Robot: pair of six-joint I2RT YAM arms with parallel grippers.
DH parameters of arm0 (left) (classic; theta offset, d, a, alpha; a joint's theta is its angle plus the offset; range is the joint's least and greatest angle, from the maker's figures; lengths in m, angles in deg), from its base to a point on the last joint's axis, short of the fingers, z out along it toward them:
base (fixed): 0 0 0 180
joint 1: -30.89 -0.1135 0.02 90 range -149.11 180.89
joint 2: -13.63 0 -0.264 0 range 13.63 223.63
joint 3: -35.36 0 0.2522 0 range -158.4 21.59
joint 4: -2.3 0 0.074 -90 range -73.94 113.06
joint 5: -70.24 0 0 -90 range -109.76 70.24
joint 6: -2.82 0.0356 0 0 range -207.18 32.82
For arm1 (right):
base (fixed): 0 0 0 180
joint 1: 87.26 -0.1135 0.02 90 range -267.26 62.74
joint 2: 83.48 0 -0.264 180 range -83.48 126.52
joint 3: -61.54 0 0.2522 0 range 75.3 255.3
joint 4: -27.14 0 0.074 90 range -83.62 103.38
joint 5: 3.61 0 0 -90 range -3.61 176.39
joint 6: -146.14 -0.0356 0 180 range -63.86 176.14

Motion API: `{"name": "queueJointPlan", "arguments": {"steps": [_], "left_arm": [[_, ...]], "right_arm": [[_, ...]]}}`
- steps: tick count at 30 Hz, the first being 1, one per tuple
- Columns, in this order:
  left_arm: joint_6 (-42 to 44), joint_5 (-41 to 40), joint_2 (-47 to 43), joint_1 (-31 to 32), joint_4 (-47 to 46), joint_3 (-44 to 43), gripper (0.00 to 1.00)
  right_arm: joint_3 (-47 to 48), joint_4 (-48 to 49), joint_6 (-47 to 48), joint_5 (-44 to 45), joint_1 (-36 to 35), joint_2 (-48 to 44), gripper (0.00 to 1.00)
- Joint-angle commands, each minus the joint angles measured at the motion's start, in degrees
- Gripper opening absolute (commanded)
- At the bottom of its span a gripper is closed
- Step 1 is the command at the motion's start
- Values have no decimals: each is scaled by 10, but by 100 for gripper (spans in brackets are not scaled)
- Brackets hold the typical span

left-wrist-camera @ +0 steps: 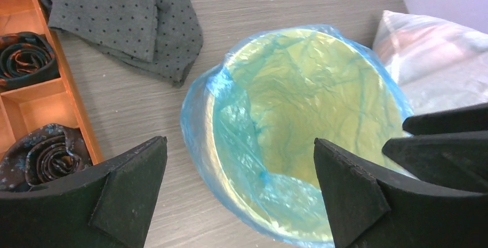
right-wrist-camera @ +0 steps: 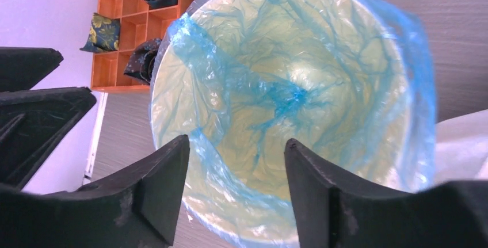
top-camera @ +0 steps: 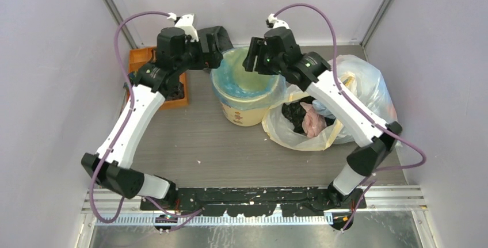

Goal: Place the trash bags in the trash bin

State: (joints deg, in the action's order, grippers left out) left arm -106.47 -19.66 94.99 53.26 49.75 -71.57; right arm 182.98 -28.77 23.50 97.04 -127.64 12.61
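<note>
While the light-blue trash bag [left-wrist-camera: 270, 87] lines the cream trash bin [top-camera: 244, 113] just below and between them, the left fingers [left-wrist-camera: 129, 190] and right fingers [right-wrist-camera: 155, 196] both stand spread apart, holding nothing.

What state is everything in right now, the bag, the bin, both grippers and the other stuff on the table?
trash bin: upright, lined.
trash bag: spread open inside it, edge folded over the rim.
left gripper: open, holding nothing.
right gripper: open, holding nothing.
clear sack: mouth open, items inside.
orange tray: holds rolled ties.
grey cloth: crumpled.
</note>
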Motion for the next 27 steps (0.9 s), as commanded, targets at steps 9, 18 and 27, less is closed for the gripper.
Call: {"name": "queueJointPlan", "arguments": {"steps": [9,18,27], "left_arm": [[-15,69,-173,11,15,142,100],[-18,71,-263,12,9,251,100],[-39,101,-307,12,-15,310,100]], "right_arm": [[-134,29,-13,50,-2,-199,100],[-278,67,-35,79,-2,-346,100],[-352,33,-48,105,-1,-463,100]]}}
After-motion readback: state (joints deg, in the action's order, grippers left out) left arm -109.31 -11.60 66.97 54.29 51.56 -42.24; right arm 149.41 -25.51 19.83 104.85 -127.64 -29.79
